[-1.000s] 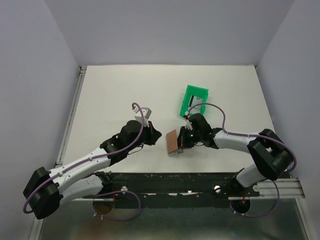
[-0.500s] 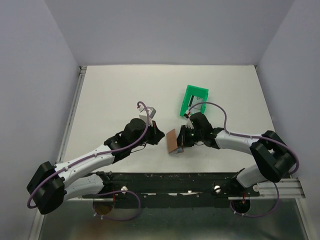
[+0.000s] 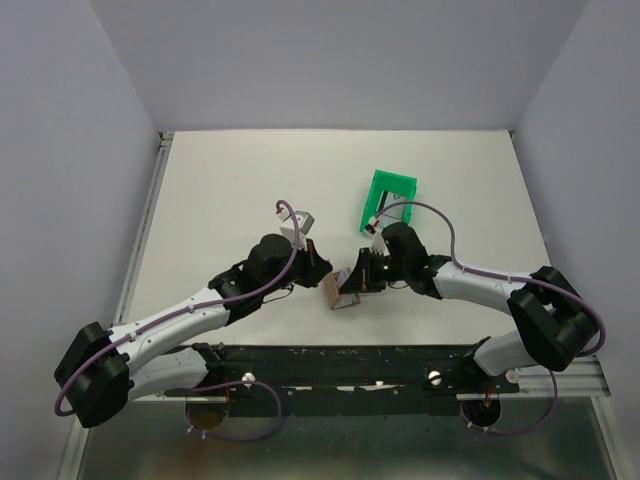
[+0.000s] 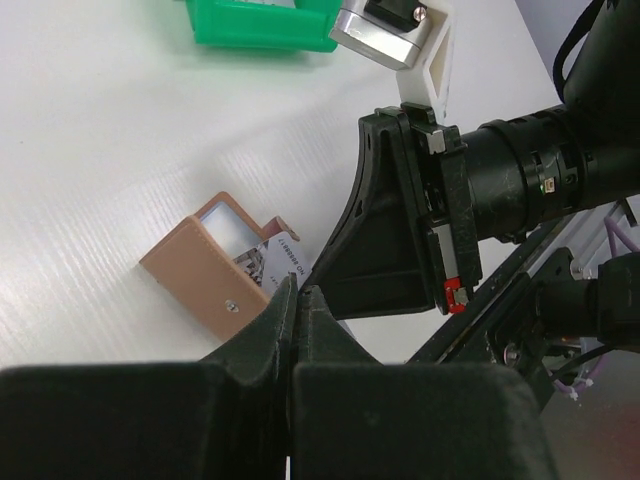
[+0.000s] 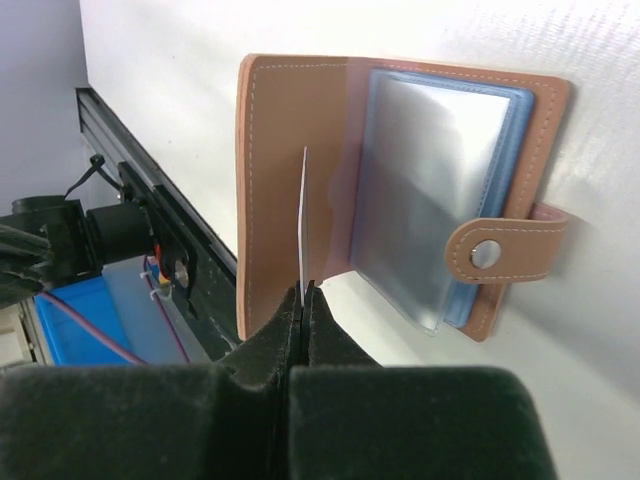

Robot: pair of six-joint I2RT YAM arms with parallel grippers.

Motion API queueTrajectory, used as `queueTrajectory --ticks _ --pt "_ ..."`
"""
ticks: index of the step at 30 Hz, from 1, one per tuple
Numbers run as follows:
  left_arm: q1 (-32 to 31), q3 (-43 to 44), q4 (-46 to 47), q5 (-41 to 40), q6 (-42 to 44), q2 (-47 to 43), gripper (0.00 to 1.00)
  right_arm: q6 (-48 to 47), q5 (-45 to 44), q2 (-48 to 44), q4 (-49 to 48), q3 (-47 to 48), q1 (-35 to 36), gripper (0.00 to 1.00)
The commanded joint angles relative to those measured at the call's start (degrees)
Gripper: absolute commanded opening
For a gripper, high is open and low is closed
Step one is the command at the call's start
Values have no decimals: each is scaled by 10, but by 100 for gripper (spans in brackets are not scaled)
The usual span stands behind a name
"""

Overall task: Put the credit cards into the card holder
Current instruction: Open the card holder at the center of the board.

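The tan leather card holder (image 5: 300,100) lies open on the white table, its clear sleeves (image 5: 440,190) and snap tab (image 5: 500,250) showing. My right gripper (image 5: 303,292) is shut on a thin pale credit card (image 5: 303,220), seen edge-on, standing against the holder's inner cover. In the top view the holder (image 3: 333,291) sits between both grippers. My left gripper (image 4: 298,292) is shut with nothing visibly held, its tips right beside the holder (image 4: 200,265) and a printed card (image 4: 272,257). The right gripper (image 3: 358,277) comes in from the right, the left gripper (image 3: 320,272) from the left.
A green plastic bin (image 3: 388,196) stands behind the right arm, also at the top of the left wrist view as the green bin (image 4: 260,25). A black rail (image 3: 340,360) runs along the near table edge. The right arm's black wrist (image 4: 440,220) is close to my left fingers.
The left arm has barely moved, but its tips now reach the holder. The right gripper has risen a little and turned with its card, and the holder has shifted a little left and towards the near edge.
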State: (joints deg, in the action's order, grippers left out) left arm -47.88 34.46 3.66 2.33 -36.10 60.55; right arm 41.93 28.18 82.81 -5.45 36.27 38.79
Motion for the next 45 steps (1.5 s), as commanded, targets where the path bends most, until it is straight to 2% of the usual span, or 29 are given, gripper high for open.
queueTrajectory --ticks 1,13,21,31,38,45 --pt "-3 15 11 16 9 8 0 -4 35 -9 -27 4 8 0" --pt "-3 -3 20 28 0 40 0 10 64 15 -67 3 18 0" --pt "-3 -56 31 25 -17 44 0 11 56 20 -64 3 18 0" --pt "-4 -124 53 19 -36 38 0 -14 -15 -6 22 4 19 0" --pt "-4 -120 59 18 -36 59 0 -43 -96 -25 131 25 19 0" --pt "-5 -117 93 30 -43 115 0 -38 -139 -67 162 13 19 0"
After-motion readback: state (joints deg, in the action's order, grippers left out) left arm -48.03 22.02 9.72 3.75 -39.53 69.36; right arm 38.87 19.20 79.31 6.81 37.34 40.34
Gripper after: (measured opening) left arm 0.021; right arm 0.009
